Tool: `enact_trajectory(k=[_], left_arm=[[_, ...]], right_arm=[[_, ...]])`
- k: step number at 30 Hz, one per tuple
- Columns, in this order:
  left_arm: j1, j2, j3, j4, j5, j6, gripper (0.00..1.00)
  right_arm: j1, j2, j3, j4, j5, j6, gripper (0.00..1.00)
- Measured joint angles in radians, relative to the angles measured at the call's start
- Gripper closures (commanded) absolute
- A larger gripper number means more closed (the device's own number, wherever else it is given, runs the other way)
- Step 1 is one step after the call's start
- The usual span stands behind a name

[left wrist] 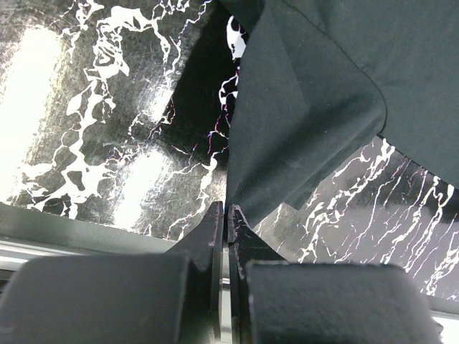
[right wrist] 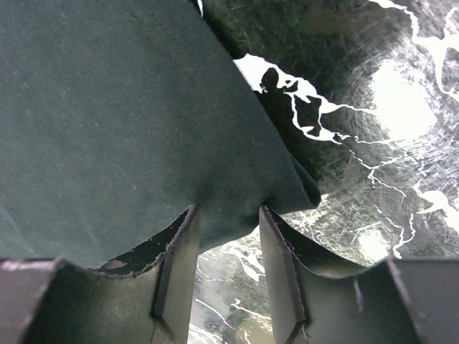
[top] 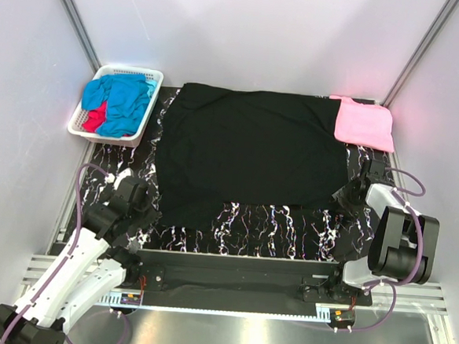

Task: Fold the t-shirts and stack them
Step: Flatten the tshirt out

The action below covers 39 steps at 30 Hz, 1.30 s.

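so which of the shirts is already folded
The pink t-shirt at the far right corner, a neat rectangle; the black t-shirt lies spread out, the blue t-shirt and red t-shirt sit bunched in the basket.

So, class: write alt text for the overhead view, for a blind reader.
A black t-shirt lies spread on a marbled table, the left gripper and right gripper at its near corners. Pink t-shirt far right, white basket far left.

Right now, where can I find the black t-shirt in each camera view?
Top external: black t-shirt spread across the middle.
Left wrist: upper right, one corner reaching down to the centre.
Right wrist: it fills the upper left.
Shared landmark: the white-veined black tabletop beneath it.
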Motion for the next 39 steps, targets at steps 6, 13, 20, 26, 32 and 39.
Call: enact_trajectory(k=[6, 13, 20, 26, 32, 39], left_arm=[[0.0, 0.0, 0.006, 0.0, -0.009, -0.002, 1.0], [0.0, 0.006, 0.029, -0.001, -0.018, -0.002, 1.0], [0.0, 0.006, 0.039, -0.003, -0.019, -0.002, 1.0], [0.0, 0.006, 0.052, -0.021, -0.019, -0.002, 1.0], [0.0, 0.006, 0.071, -0.029, -0.023, -0.002, 1.0], [0.0, 0.013, 0.077, -0.036, -0.027, -0.002, 1.0]], right_arm=[[0.0, -0.056, -0.048, 0.014, 0.047, 0.034, 0.55], [0.0, -0.074, -0.05, -0.035, 0.124, 0.062, 0.52], [0.0, -0.074, -0.029, -0.067, 0.154, 0.061, 0.51], [-0.003, -0.032, 0.038, -0.077, 0.163, 0.047, 0.51], [-0.013, 0.028, 0.056, -0.062, 0.131, 0.045, 0.51], [-0.02, 0.028, 0.055, -0.06, 0.111, 0.048, 0.5]])
